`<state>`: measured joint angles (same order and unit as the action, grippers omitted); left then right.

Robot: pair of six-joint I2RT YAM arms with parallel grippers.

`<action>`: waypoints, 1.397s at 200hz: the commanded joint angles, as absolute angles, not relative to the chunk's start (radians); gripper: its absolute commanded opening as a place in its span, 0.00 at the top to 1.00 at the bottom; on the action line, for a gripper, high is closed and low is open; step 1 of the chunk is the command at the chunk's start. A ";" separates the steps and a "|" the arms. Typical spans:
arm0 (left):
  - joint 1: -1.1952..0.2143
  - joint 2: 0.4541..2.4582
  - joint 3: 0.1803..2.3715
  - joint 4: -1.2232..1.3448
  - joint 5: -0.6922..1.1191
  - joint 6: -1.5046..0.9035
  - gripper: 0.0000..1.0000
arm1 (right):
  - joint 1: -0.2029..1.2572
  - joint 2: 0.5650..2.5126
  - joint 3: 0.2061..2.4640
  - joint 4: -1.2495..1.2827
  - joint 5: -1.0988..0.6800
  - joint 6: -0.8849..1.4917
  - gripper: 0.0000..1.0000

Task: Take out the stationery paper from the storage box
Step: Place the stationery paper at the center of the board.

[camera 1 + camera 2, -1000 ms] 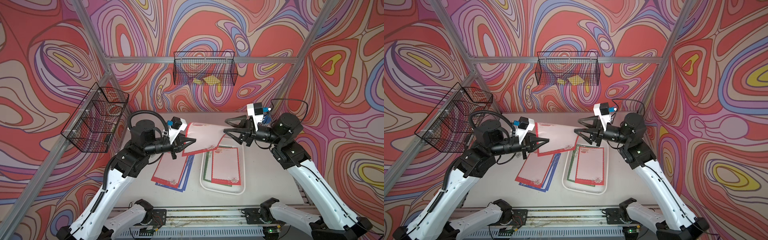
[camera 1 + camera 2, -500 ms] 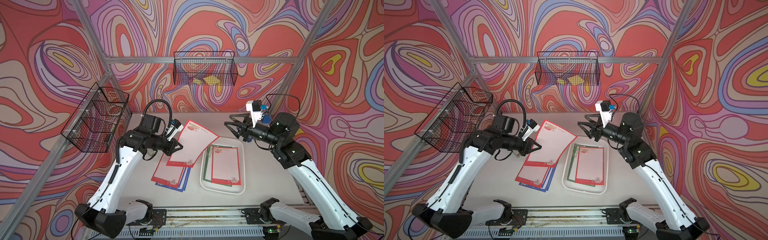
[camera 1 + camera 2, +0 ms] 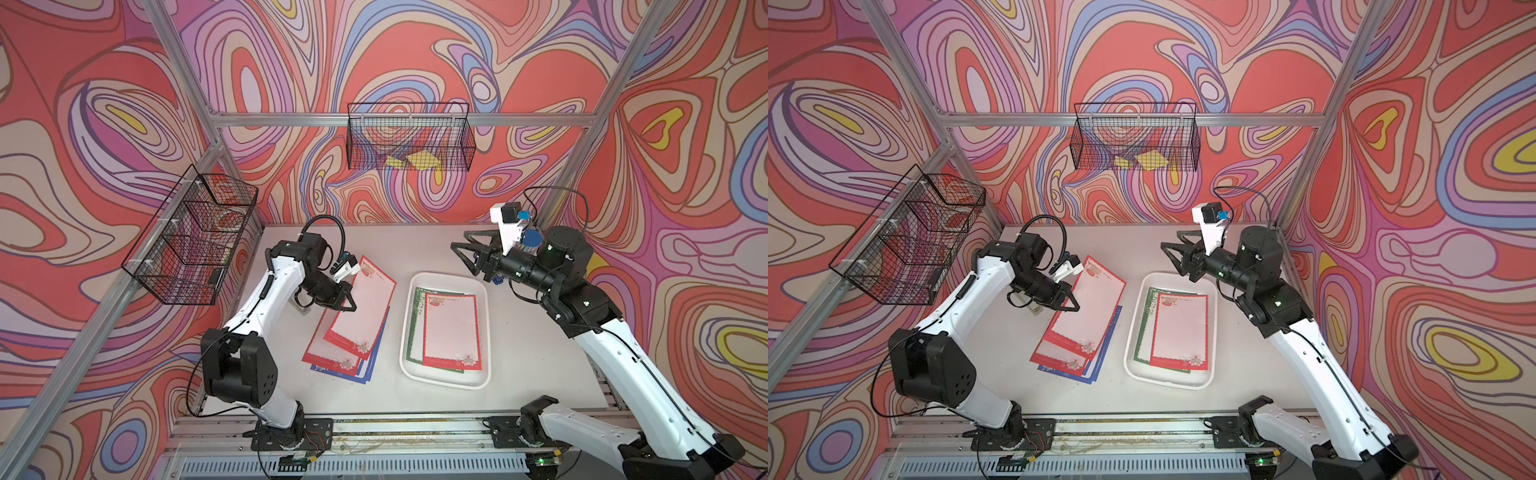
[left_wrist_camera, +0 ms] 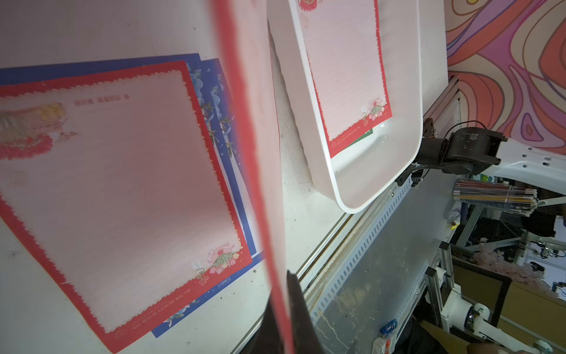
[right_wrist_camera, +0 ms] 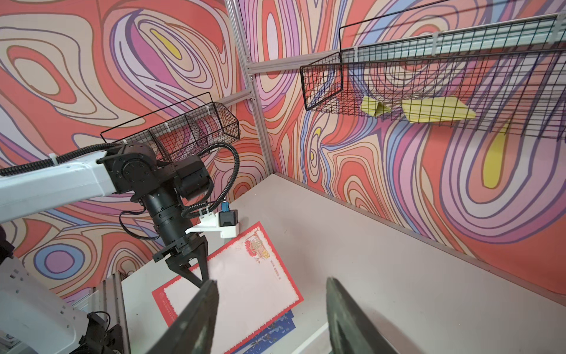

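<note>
- in both top views, one thin red-bordered sheet (image 3: 368, 305) of stationery paper is clamped by the left end effector (image 3: 352, 308) over a flat pile (image 3: 330, 355) on the matte desk (image 3: 419, 249)
- two more are left in the glossy, round-cornered storage box (image 3: 440, 375): a red-trimmed sheet (image 3: 451, 328) over a green-trimmed sheet (image 3: 414, 328)
- in the left wrist view, the clamped sheet is blurred and edge-on
- one flat red sheet (image 4: 122, 184) and two blue-bordered sheets (image 4: 211, 92) are fanned beneath
- in the right wrist view, the right end effector (image 5: 271, 318) is seen empty, with tapered jaws apart
- two black wire baskets (image 5: 190, 135) are hung on the walls
</note>
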<state>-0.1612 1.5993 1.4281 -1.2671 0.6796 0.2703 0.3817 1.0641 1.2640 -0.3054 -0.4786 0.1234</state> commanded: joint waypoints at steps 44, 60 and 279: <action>-0.082 1.715 1.393 -1.319 0.731 0.303 1.00 | 0.383 1.108 1.275 -0.343 -0.442 0.107 0.41; -0.074 1.733 1.394 -1.323 0.719 0.301 1.00 | 0.383 1.108 1.277 -0.352 -0.437 0.097 0.41; -0.002 1.810 1.303 -1.226 0.564 0.217 1.00 | 0.382 1.102 1.250 -0.373 -0.382 0.076 0.41</action>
<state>-0.0074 1.7798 1.3197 -1.2442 0.5987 0.2272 0.3817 1.1072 1.2629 -0.3683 -0.3931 0.0883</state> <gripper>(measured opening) 0.047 0.591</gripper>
